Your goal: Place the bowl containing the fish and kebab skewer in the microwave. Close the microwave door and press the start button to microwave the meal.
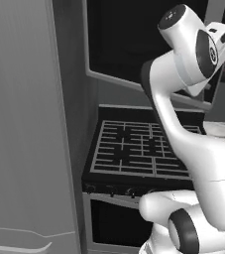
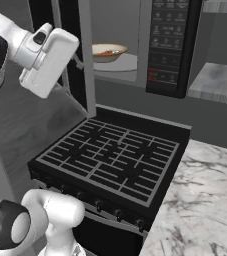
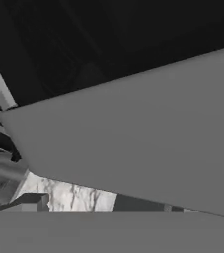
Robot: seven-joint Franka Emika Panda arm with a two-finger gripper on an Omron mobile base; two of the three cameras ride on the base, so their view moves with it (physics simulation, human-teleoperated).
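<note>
The bowl (image 2: 108,53) sits on the round grey turntable (image 2: 125,65) inside the microwave (image 2: 135,45), whose black button panel (image 2: 167,45) stands to the right. A reddish-brown streak in the bowl is the kebab skewer (image 2: 105,49); the fish is too small to make out. The microwave door (image 1: 134,39) hangs open, seen nearly edge-on as the microwave door (image 2: 86,60) in the right base view. My gripper (image 2: 76,59) is at the door's outer face with its fingertips hidden. The hand view looks close along the door's dark glass (image 3: 84,49) and grey frame (image 3: 133,138).
A black gas stove (image 2: 115,160) lies directly below the door. A marble counter (image 2: 205,200) runs to its right, and the tall grey fridge (image 1: 25,124) stands at the left. An upper shelf (image 2: 217,80) hangs right of the microwave.
</note>
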